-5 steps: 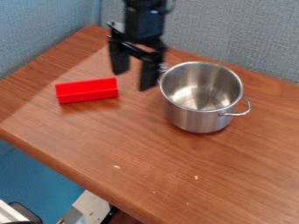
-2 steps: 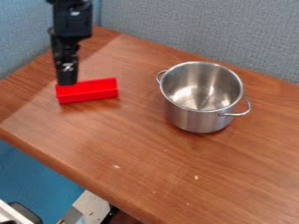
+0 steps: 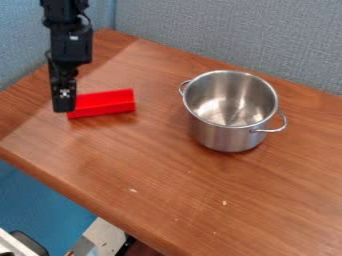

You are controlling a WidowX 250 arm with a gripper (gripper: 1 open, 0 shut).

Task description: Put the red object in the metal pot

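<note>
Claw (image 3: 60, 99) is seen with jaws spread wide and empty, poised at the left end of the red object (image 3: 102, 103) near the counter's (image 3: 160, 190) left edge. Closing off-centre, the block could be nudged away. The metal pot (image 3: 231, 110) stands well apart, rightward.

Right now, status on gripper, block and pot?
Gripper open, at left end of small red rectangular block. Block flat on table, not held. Round steel pot empty, path clear.

Your wooden table (image 3: 160, 180) is reddish-brown, unevenly lit, with faint shadow near its far-left corner. Blue textured wall panels (image 3: 241, 35) back its far edges. Blue floor (image 3: 34, 205) shows below its near-left edge.
</note>
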